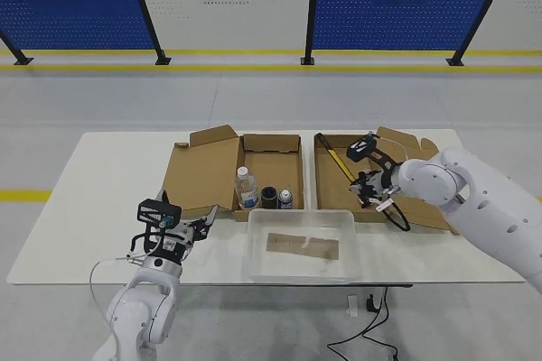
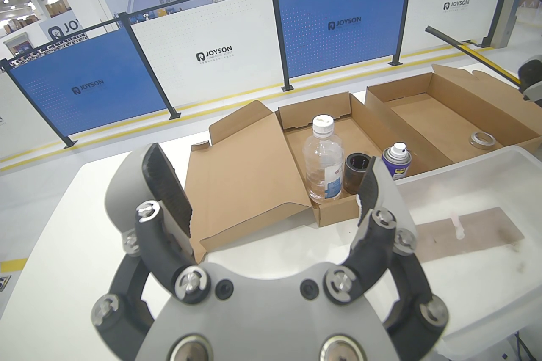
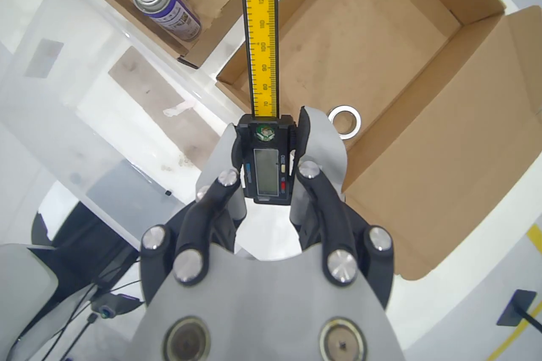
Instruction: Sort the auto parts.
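My right gripper (image 3: 269, 132) (image 1: 370, 185) is shut on the body of a digital caliper (image 3: 262, 20) with a yellow scale. It holds the caliper over the right cardboard box (image 3: 381, 41) (image 1: 339, 194). A metal ring (image 3: 345, 121) (image 2: 482, 139) lies on that box's floor. The left cardboard box (image 1: 275, 162) holds a clear bottle (image 1: 246, 188) (image 2: 324, 163), a black cylinder (image 1: 268, 197) (image 2: 355, 178) and a spray can (image 1: 285, 199) (image 2: 396, 161), all upright along its near wall. My left gripper (image 2: 262, 168) (image 1: 190, 209) stands open near the table's front left, short of that box's flap.
A clear plastic bin (image 1: 300, 217) (image 2: 465, 185) sits at the table's front edge, in front of both boxes, with brown tape on its bottom. Box flaps spread outward on both sides. White tabletop (image 1: 99, 199) lies bare at the far left.
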